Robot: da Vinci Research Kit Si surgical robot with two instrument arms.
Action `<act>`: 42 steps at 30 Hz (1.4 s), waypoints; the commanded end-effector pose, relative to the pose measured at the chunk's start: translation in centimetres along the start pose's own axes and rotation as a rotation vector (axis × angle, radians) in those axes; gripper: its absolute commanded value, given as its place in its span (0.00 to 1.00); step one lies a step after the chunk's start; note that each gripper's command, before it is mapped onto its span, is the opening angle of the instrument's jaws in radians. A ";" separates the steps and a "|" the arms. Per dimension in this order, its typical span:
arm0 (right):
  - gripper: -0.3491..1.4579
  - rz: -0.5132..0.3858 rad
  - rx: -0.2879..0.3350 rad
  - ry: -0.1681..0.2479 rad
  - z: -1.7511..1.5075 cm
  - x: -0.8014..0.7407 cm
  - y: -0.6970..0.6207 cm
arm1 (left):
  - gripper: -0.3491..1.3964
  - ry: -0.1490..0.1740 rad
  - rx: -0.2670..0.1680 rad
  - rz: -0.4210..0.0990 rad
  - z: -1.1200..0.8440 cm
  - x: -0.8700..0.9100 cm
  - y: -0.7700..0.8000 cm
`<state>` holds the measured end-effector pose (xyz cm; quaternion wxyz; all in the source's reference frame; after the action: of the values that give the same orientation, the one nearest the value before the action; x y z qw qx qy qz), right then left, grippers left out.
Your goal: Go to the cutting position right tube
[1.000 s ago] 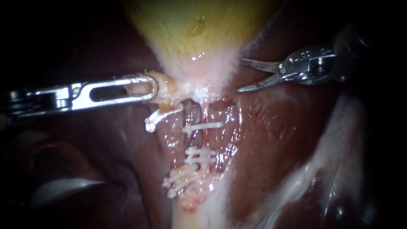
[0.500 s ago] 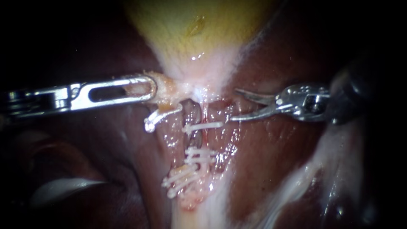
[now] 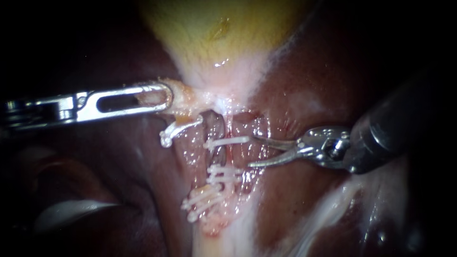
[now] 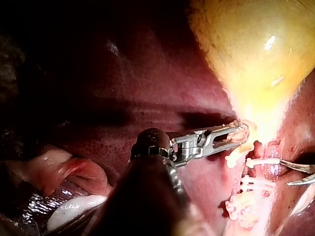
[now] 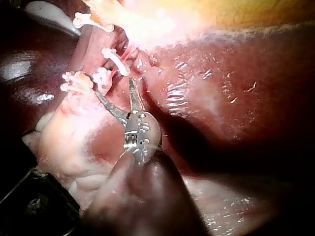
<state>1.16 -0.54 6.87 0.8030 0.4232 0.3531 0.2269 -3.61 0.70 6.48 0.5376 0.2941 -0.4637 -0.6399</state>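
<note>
The yellow gallbladder (image 3: 214,33) narrows to a pale neck, and my left instrument (image 3: 159,97) is shut on tissue beside that neck, holding it toward the left. Below the neck runs the right tube (image 3: 223,157), which carries an upper white clip (image 3: 227,141) and a pair of clips (image 3: 224,174) lower down. My right instrument (image 3: 252,151) has thin curved blades that stand open just to the right of the tube, level with the gap between those clips. In the right wrist view the open blades (image 5: 113,88) point at the clips (image 5: 101,76). The left wrist view shows my left instrument (image 4: 232,136) and the blade tips (image 4: 299,174).
Dark red liver (image 3: 309,95) surrounds the site. More clips (image 3: 202,202) sit at the tube's lower end, and a clipped stump (image 3: 180,128) hangs under the left jaws. Pale fatty tissue (image 3: 333,214) lies at the lower right, and a pale fold (image 3: 71,212) at the lower left.
My right instrument has come down and to the left from beside the gallbladder's neck to the clipped tube, blades still open. The left instrument has barely shifted.
</note>
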 end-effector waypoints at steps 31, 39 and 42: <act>0.97 0.121 0.111 0.058 0.52 0.09 0.35 | 0.00 -0.002 -0.002 0.000 0.00 0.01 -0.03; 0.97 0.119 0.204 0.122 0.54 0.09 0.43 | 0.00 -0.002 -0.002 0.000 0.01 0.01 -0.03; 0.97 0.104 0.250 0.150 0.55 0.09 0.43 | 0.00 -0.002 -0.002 0.000 0.01 0.01 -0.03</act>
<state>1.61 -0.52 7.42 0.6976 0.5229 0.4208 0.2506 -3.63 0.69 6.46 0.5374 0.2931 -0.4635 -0.6408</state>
